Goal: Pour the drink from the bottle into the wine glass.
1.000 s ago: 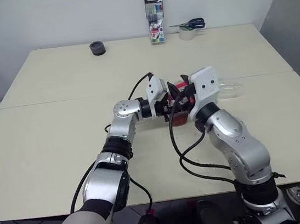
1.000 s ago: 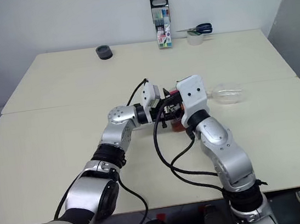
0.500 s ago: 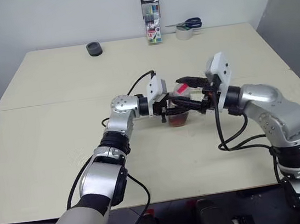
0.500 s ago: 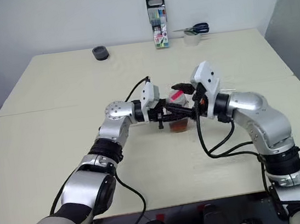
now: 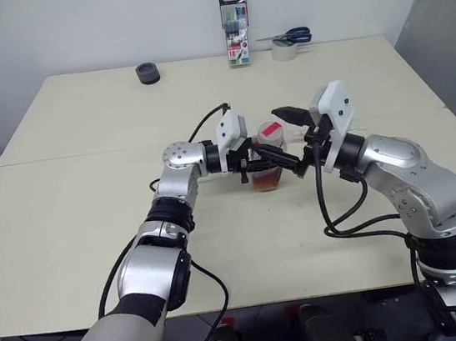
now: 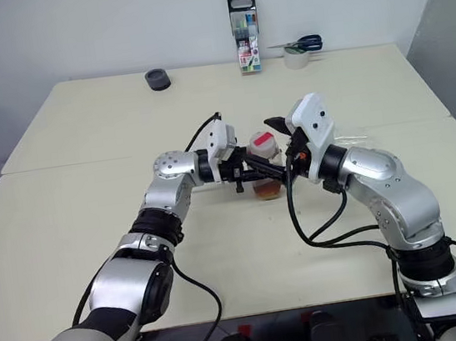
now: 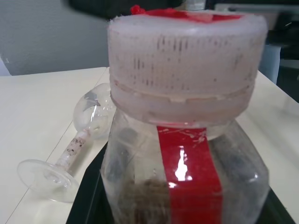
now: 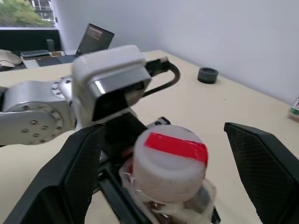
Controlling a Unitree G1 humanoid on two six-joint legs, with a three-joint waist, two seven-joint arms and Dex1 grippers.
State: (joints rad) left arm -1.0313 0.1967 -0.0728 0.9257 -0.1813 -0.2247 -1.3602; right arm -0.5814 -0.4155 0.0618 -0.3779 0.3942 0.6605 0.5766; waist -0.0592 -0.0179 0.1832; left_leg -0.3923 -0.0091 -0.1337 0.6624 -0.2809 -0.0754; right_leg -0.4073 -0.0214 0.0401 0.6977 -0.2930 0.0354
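The bottle [image 5: 265,155] stands upright on the counter [image 5: 89,197], clamped at its body between the fingers of the left gripper [image 5: 254,167]. Its white cap [image 8: 166,161], marked with a red strip, is in place. The drink [image 5: 267,180] fills only the lowest part of the bottle.

The fingers of the right gripper [image 5: 290,142] are spread wide apart, one on each side of the cap and clear of it; in the right wrist view one finger [image 8: 257,168] stands well off the cap. Nothing is held between them.

The wine glass [image 7: 70,149] lies on its side on the counter just beyond the bottle, past the left gripper's fingertips, foot toward the camera.

At the far counter edge, well apart from both sets of fingers: a marker case [image 5: 236,30], scissors [image 5: 285,38] on a tape roll [image 5: 284,51], and a dark round object [image 5: 147,73].
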